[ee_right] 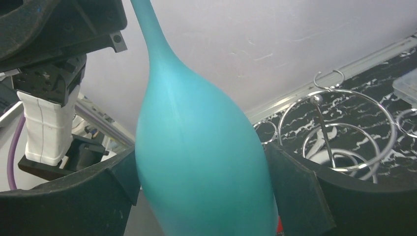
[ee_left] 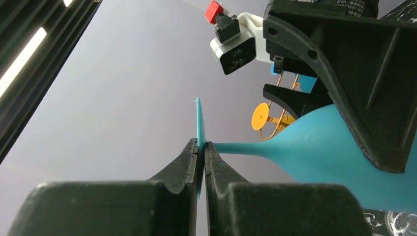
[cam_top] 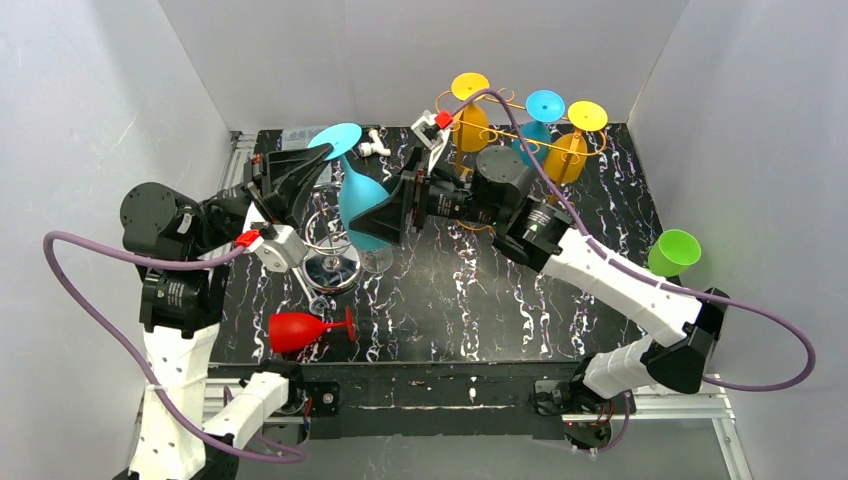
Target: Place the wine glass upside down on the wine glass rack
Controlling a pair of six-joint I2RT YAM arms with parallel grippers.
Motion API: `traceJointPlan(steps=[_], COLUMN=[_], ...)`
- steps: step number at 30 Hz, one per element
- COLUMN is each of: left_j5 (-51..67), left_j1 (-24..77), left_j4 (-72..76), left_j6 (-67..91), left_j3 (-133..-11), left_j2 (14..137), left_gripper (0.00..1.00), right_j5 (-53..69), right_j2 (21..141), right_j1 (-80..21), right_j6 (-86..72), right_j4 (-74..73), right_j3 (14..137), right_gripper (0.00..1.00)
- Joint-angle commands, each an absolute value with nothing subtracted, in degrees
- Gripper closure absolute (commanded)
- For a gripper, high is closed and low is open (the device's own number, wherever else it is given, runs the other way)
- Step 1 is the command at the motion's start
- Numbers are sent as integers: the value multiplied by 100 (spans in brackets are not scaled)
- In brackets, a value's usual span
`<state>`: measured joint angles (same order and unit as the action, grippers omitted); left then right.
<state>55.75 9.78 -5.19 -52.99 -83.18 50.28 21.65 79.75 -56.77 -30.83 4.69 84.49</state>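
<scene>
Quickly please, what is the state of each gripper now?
Left gripper: shut on the foot of the teal wine glass.
Right gripper: open, jaws around the glass's bowl; contact cannot be told.

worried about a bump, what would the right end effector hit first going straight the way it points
The bowl of the teal plastic wine glass, already between the open fingers of the right end effector; contact likely comes almost at once, though depth is unclear.
</scene>
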Motion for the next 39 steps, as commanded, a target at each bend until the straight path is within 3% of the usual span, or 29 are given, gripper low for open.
traceJointPlan(steps=[1, 10, 16, 20, 21, 22, 23, 24, 30, 39], left_j5=[5543, 5517, 5479, 5380, 5349, 5295, 5229, 5161, 4448, 3450], left_j1=[1026, 1035, 1036, 1037, 1037, 1037, 1035, 1036, 1034, 1038], left_j4=[-247, -251, -254, -237, -225, -200, -179, -176, -692, -1344], left_j6=[-5525, -5700, -5698, -5698, -5687, -5656, -5624, -5621, -5168, -4131], left_j3=[-8288, -8237, -8263, -8268, -8268, -8269, -8268, -8275, -8469, -8353], left_j2=[5010, 4957, 4979, 4994, 4992, 4988, 4992, 4992, 5022, 4964], left_gripper=[100, 100, 100, 100, 94, 58, 36, 6, 2, 2], right_j5=[2447, 2666, 2544, 2224, 2138, 2023, 1905, 1741, 232, -2082], right_j2=[8091, 8340, 8217, 8056, 8013, 7953, 7881, 7763, 7068, 5520], right_j1=[-5985, -6119, -6117, -6118, -6117, -6117, -6114, -6109, -5972, -5719], right_j6=[-3239, -3054, -2758, -2405, -2295, -2187, -2084, -1971, -1361, -1208], right_j4=[1489, 1459, 895, 540, 428, 330, 234, 143, -718, -81], right_j3=[8436, 8555, 8447, 8588, 8646, 8690, 8714, 8727, 8444, 5927], right_gripper=[2, 2, 28, 27, 27, 26, 26, 26, 22, 27])
